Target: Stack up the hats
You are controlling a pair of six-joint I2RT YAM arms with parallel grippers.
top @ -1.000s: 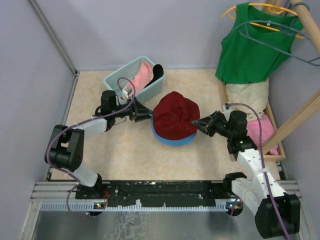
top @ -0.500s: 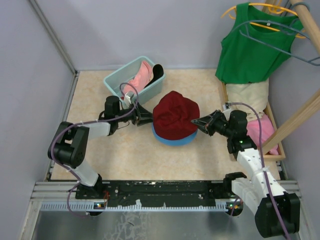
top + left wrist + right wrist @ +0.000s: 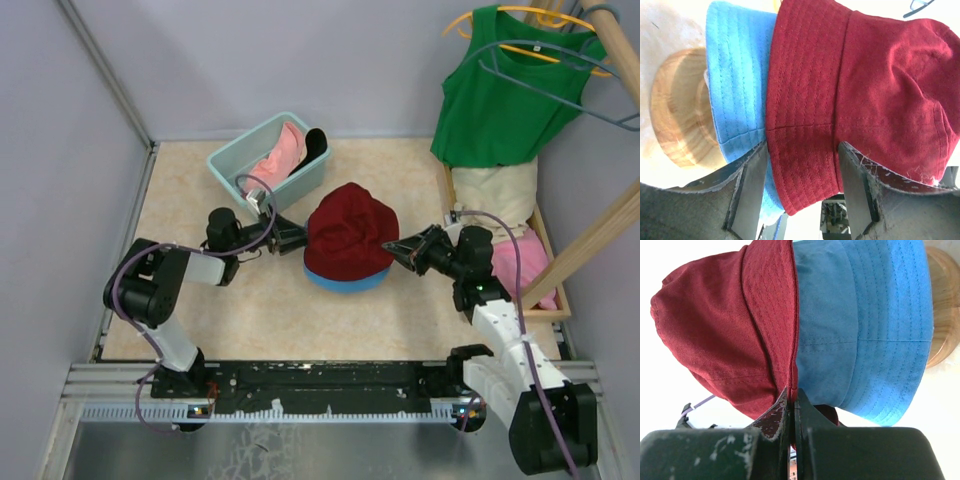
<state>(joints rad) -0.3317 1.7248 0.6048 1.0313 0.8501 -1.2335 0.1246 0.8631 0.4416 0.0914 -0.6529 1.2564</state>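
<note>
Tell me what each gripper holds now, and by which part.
The right gripper pinches the dark red hat by its brim edge. The left gripper is open around that brim, clamping nothing.

Pale lavender-grey walls (image 3: 300,60) left, back, right; metal corner strip running up at back left. Tabletop (image 3: 250,320) beige, marbled, evenly lit, shadows soft. Toothed aluminium rail (image 3: 330,412) along near edge. Light wooden rack beam (image 3: 600,235) slanting at right, round rod above. Low wooden tray (image 3: 558,305) against right wall. Teal plastic basket (image 3: 305,183) back left.
</note>
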